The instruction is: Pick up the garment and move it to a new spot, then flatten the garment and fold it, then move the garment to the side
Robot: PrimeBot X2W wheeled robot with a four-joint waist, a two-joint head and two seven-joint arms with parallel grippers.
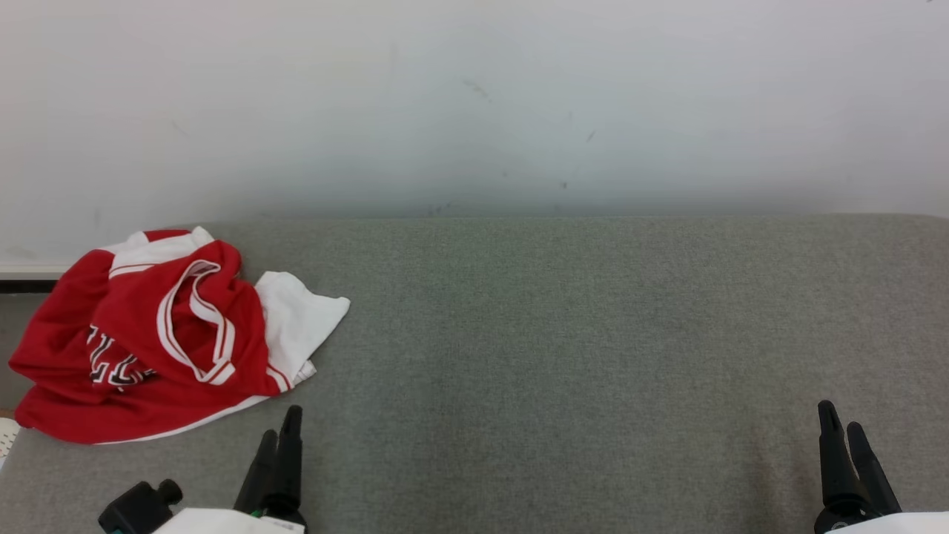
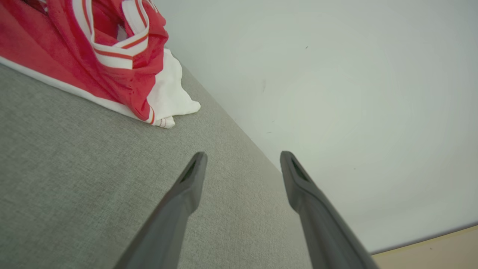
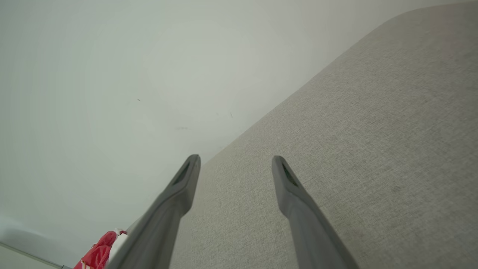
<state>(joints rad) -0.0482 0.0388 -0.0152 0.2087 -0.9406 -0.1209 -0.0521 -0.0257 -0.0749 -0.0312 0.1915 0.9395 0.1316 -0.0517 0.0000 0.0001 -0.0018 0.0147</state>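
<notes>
A red and white jersey (image 1: 148, 334) lies crumpled at the far left of the grey fabric surface (image 1: 563, 334), partly over its left edge. In the left wrist view the jersey (image 2: 112, 48) fills the upper left corner, and a sliver of it (image 3: 98, 254) shows at the bottom left of the right wrist view. My left gripper (image 1: 282, 424) sits just below and to the right of the jersey, apart from it, open with nothing between its fingers (image 2: 190, 179). Near the lower right corner my right gripper (image 1: 841, 417) is open and empty, fingers (image 3: 186, 179) over bare fabric.
A pale wall (image 1: 474, 104) rises directly behind the grey surface along its far edge. A dark strip (image 1: 22, 285) and a bit of floor show at the left, beyond the surface's edge. Wide bare fabric stretches between the two grippers.
</notes>
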